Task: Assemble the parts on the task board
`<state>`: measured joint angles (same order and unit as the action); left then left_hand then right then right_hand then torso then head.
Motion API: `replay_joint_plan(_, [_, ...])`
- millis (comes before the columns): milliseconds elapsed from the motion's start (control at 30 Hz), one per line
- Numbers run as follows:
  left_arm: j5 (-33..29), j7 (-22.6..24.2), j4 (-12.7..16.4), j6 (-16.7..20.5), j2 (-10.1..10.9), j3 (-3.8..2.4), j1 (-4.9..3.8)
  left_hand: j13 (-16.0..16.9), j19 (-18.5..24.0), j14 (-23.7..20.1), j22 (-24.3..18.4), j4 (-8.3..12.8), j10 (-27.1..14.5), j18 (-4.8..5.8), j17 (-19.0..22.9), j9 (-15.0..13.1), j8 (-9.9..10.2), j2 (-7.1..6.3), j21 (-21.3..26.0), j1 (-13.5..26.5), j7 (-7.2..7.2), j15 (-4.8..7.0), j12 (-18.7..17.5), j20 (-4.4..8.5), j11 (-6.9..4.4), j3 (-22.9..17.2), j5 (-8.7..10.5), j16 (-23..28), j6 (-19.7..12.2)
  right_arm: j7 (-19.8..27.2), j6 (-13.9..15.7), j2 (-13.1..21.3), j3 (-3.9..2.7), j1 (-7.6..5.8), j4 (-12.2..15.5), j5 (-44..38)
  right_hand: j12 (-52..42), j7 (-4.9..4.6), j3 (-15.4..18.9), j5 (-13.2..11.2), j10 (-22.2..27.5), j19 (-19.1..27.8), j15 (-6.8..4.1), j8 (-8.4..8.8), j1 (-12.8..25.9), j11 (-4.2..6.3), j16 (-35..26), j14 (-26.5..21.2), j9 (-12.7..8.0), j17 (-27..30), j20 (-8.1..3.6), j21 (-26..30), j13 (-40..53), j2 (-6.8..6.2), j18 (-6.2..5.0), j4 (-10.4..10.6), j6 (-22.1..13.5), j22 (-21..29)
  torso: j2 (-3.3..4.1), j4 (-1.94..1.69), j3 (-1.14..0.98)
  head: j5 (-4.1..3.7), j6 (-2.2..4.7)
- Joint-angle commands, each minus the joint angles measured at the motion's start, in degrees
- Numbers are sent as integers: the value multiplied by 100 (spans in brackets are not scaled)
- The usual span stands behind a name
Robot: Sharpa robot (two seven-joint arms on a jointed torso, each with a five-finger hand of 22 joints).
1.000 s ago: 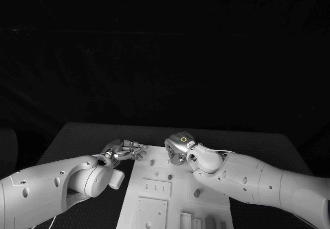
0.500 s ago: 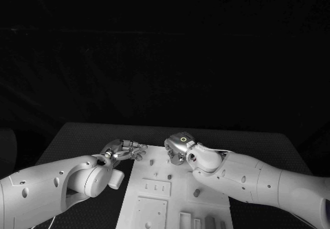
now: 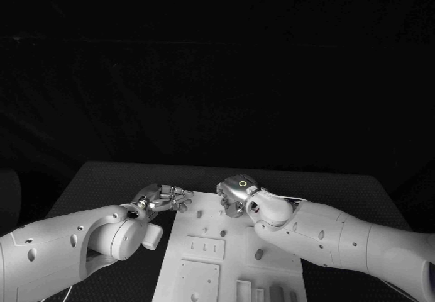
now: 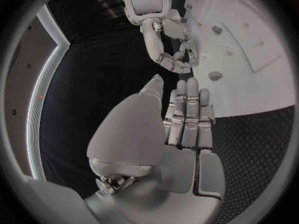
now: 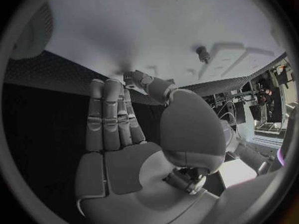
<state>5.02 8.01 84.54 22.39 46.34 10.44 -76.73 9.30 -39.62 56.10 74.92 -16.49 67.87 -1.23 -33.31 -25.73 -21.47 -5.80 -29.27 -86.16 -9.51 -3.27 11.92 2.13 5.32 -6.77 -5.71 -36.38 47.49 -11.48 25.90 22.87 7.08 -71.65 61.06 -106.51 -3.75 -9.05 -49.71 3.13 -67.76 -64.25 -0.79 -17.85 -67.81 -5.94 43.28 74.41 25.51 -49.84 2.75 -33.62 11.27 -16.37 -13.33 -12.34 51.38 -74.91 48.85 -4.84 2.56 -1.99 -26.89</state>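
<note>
Against a dark room, the black textured surface (image 3: pixel 109 176) carries the white rectangular task board (image 3: pixel 231 251), lying in the middle with its far edge under both hands. My left hand (image 3: pixel 163 198) hovers at the board's far left corner, fingers straight, together, holding nothing. The right hand (image 3: pixel 234 195), equally empty, hangs over the far edge, I judge to reach the small raised pegs (image 3: pixel 222 233) there.

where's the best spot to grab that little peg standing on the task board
Probably pinch the peg by its exposed sides near the top, between thumb and finger, coming straight down from above. It stands upright, proud of the flat task board, with bare plate around it, so a side approach gains little.
</note>
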Motion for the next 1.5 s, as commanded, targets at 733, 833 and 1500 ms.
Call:
replay_joint_plan(733, [3, 110, -54, -72, 81, -6, -12, 12, -16, -28, 13, 3, -8, 39, 11, -12, 48, -17, -22, -72, -39, -5, -40, 26, 43, 41, 22, -34, -10, 282, 321, 1237, -377, -229, 1327, 725, -86, 4, 306, -36, -13, 57, 33, 2, 390, 0, 44, 3, 8, 11, 25, -82, -103, -76, -166, -52, -115, -126, -7, 47, -21, -23, 103])
replay_joint_plan(833, [-10, 113, -100, -81, 70, -6, -12, 12, -15, -29, 13, 4, -8, 39, 11, -12, 49, -20, -21, -75, -39, -5, -40, 25, 43, 43, 22, -34, -10, 355, 154, 1479, -434, -262, 1434, 941, -381, -47, 547, -37, -563, -106, -164, -21, 573, 205, 254, 157, 18, -114, -63, -248, 67, -80, -167, -26, -101, -147, -17, 83, -37, -11, 131])
replay_joint_plan(1500, [-57, 109, -305, -161, -3, 1, -7, 15, -14, -29, 9, 2, -7, 40, 13, -17, 56, -21, -19, -83, -40, -6, -46, 23, 44, 50, 30, -34, -9, 682, -1366, 1822, -445, -243, 893, 1578, -5713, 120, 1295, -24, 277, -192, -403, 126, 668, 459, 2230, -70, -22, -1651, -464, -2082, 4872, -49, -167, 4, -187, -148, -76, 169, -97, 5, 155])
